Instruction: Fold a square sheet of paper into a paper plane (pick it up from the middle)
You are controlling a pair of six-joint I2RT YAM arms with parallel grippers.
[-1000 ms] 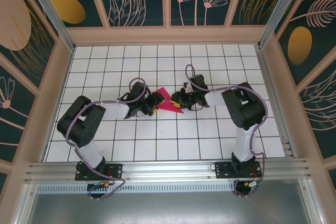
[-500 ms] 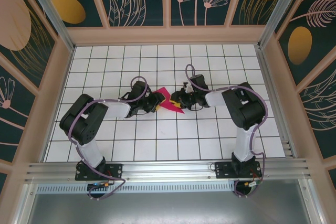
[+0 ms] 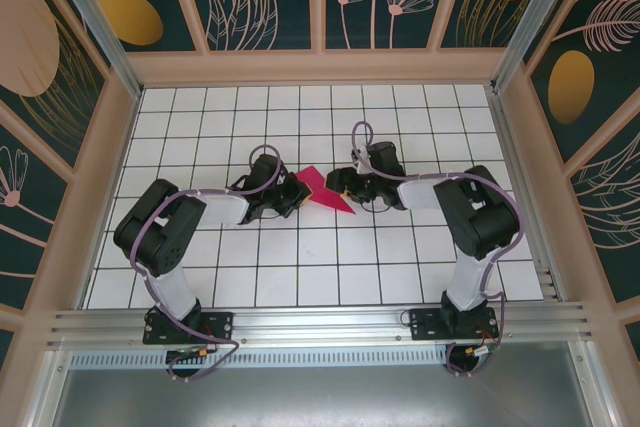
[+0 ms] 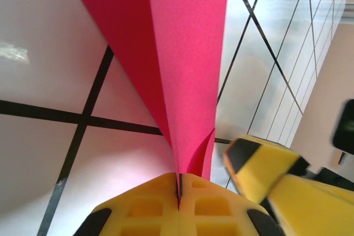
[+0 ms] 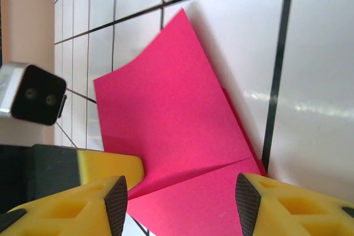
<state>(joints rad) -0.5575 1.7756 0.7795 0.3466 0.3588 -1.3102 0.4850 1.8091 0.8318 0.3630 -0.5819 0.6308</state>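
Left wrist — left hand (image 4: 178,192) pinches magenta paper plane (image 4: 182,53), centre-creased | right hand (image 5: 181,197) spread wide over it

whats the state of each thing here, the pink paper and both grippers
magenta-pink folded sheet of paper, creased into a pointed shape with layered flaps, pinched at one end
left gripper, jaws shut on the paper
right gripper, jaws open, one on either side of the paper's edge, not clamping it
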